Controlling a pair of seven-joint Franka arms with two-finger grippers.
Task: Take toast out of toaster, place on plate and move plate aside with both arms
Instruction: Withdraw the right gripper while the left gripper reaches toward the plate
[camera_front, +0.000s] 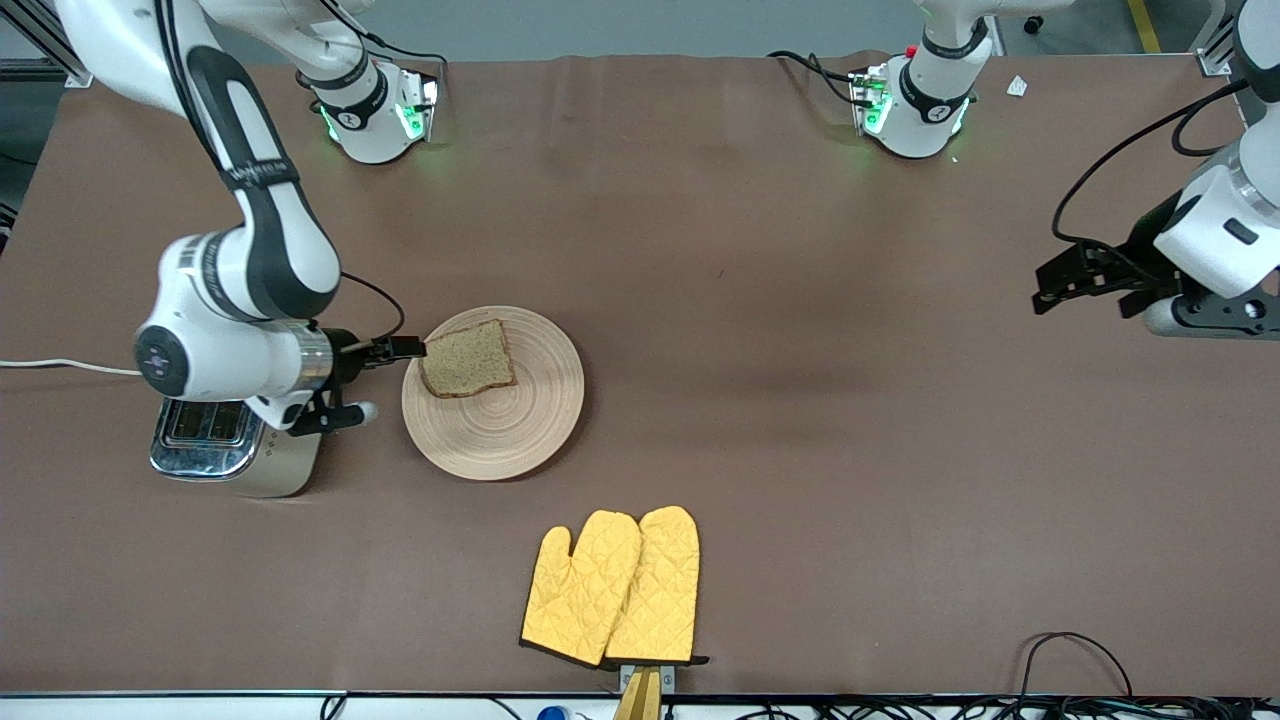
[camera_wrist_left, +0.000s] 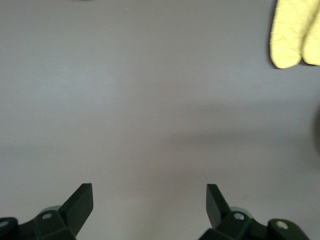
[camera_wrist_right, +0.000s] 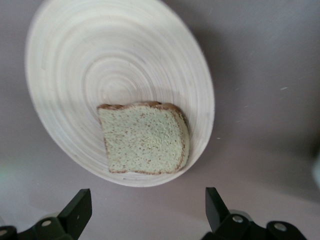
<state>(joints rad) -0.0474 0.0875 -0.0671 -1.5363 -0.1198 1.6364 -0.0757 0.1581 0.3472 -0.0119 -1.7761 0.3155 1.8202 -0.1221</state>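
Note:
The toast (camera_front: 467, 358) lies flat on the round wooden plate (camera_front: 500, 435), on the part of the plate toward the right arm's end. In the right wrist view the toast (camera_wrist_right: 144, 138) sits near the plate's (camera_wrist_right: 100, 60) rim, just ahead of my fingertips. My right gripper (camera_front: 376, 380) is open and empty, beside the plate's rim, between the plate and the toaster; its own view shows it (camera_wrist_right: 145, 210) with the jaws wide apart over bare table. My left gripper (camera_front: 1085, 293) is open and empty, moving over bare table at the left arm's end; it also shows in its own view (camera_wrist_left: 149, 205).
A chrome toaster (camera_front: 225, 445) stands under the right arm's wrist, beside the plate. Two yellow quilted oven mitts (camera_front: 615, 590) lie nearer the front camera than the plate, by the table's edge; they also show in the left wrist view (camera_wrist_left: 295, 32). Cables lie along the table's front edge.

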